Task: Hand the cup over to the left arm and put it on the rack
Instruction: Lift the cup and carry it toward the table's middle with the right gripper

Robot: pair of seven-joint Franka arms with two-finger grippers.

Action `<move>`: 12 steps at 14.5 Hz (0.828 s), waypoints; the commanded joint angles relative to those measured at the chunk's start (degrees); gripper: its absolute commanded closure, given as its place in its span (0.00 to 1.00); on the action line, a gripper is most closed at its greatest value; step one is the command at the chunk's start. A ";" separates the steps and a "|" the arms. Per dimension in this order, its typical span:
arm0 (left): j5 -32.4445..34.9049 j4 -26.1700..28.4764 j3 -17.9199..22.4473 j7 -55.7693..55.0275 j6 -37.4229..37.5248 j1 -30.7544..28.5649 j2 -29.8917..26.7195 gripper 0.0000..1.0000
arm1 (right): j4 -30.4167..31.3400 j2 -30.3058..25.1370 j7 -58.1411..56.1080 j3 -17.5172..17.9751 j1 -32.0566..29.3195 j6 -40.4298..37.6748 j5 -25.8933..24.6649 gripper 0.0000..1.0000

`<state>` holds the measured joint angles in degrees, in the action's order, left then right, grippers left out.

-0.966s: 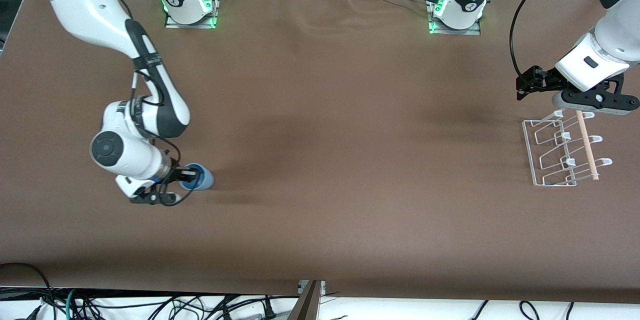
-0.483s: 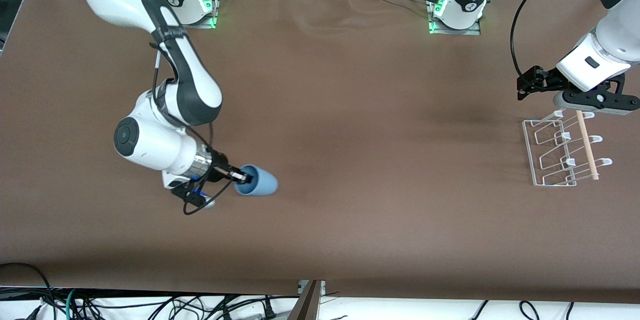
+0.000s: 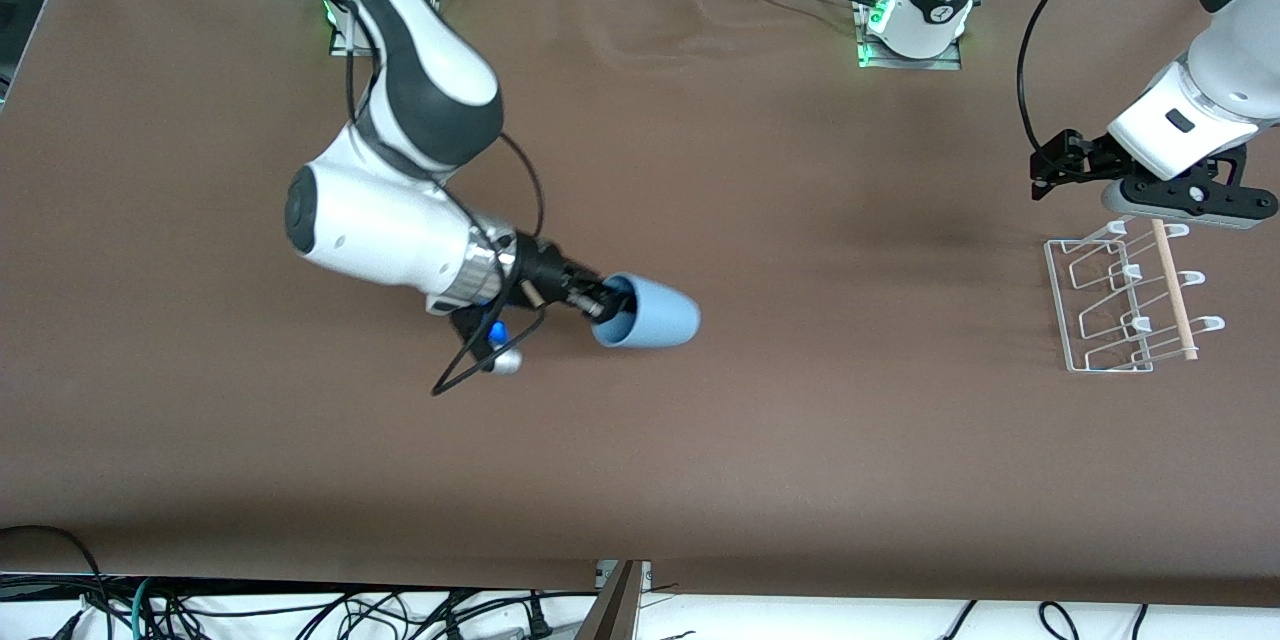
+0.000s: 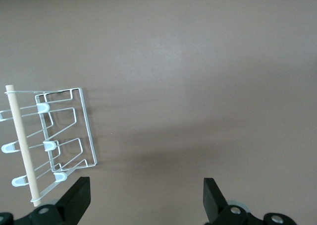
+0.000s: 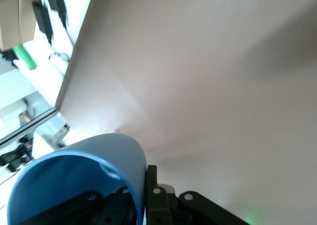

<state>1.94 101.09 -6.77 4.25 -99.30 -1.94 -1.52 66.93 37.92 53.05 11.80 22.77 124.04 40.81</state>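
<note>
The light-blue cup (image 3: 650, 313) hangs on its side over the middle of the table, its mouth toward the right arm. My right gripper (image 3: 612, 304) is shut on its rim, one finger inside and one outside. The right wrist view shows the cup (image 5: 79, 178) close up, with its wall pinched between the black fingers (image 5: 151, 185). My left gripper (image 3: 1180, 205) hovers over the end of the white wire rack (image 3: 1130, 305) nearest the arms' bases. It is open, with bare table between its fingers (image 4: 79, 197), and the rack (image 4: 54, 140) lies beside it.
The rack carries a light wooden dowel (image 3: 1173, 288) and white-tipped prongs. The brown table (image 3: 800, 420) has its edge and loose cables at the bottom of the front view. The arm bases (image 3: 910, 20) stand along the top.
The right arm has lifted the cup off the table and carried it toward the table's middle, toward the left arm's end. The left arm has hardly moved.
</note>
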 commanded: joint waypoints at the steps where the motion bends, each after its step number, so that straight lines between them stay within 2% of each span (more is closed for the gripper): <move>1: -0.36 -2.57 -1.05 -0.12 3.58 0.19 0.73 0.00 | -3.90 0.67 5.47 5.23 -0.18 -0.20 1.20 1.00; 3: -0.36 -2.66 -1.14 0.05 3.94 0.19 0.82 0.00 | -4.35 0.67 7.33 7.44 0.78 2.33 1.20 1.00; 7: -0.71 -2.74 -1.31 -0.12 4.20 0.10 0.47 0.00 | -4.09 0.93 9.27 7.36 6.84 9.02 0.67 1.00; 8: -2.54 -3.18 -1.75 -0.03 4.20 0.27 0.38 0.00 | -4.00 1.11 9.44 7.36 7.11 9.12 0.76 1.00; 10: -9.64 -8.43 -3.33 0.05 8.56 0.19 0.64 0.00 | -4.00 1.46 11.63 7.36 7.90 9.20 0.58 1.00; 12: -11.69 -10.04 -3.51 0.05 10.88 0.36 1.60 0.00 | -4.08 1.46 11.90 7.36 8.17 9.73 0.50 1.00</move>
<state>-7.39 94.98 -9.89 4.25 -91.86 -1.55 -1.60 63.95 38.91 63.68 19.27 30.64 132.93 40.92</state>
